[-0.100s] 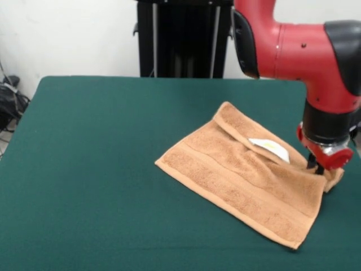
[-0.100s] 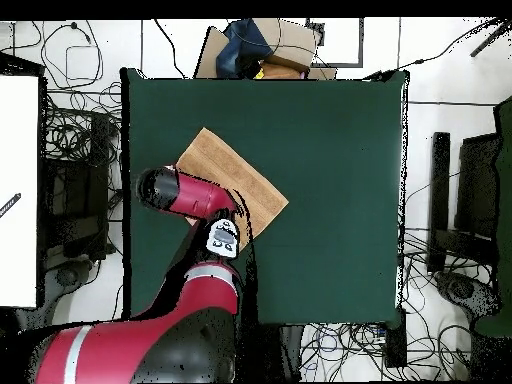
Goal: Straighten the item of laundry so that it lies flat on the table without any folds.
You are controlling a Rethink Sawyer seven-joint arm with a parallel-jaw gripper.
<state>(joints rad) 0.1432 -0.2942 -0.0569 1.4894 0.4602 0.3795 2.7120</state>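
Front view: light orange-brown terry hand towel [image 1: 242, 180] lying at four o'clock on the dark green felt-covered table [image 1: 84, 169] — soft, light, limp; best pinched at a corner. Far edge folded over, white label [image 1: 271, 148] exposed. Red-and-black gripper [image 1: 317, 166] at the three-o'clock corner — grip cannot be told.

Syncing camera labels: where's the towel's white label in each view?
Front view: the white label lies on the towel, right of centre, by the folded-over edge, just left of the gripper.
Overhead view: label not visible; the arm covers that part of the towel.
Shared landmark: the green table.
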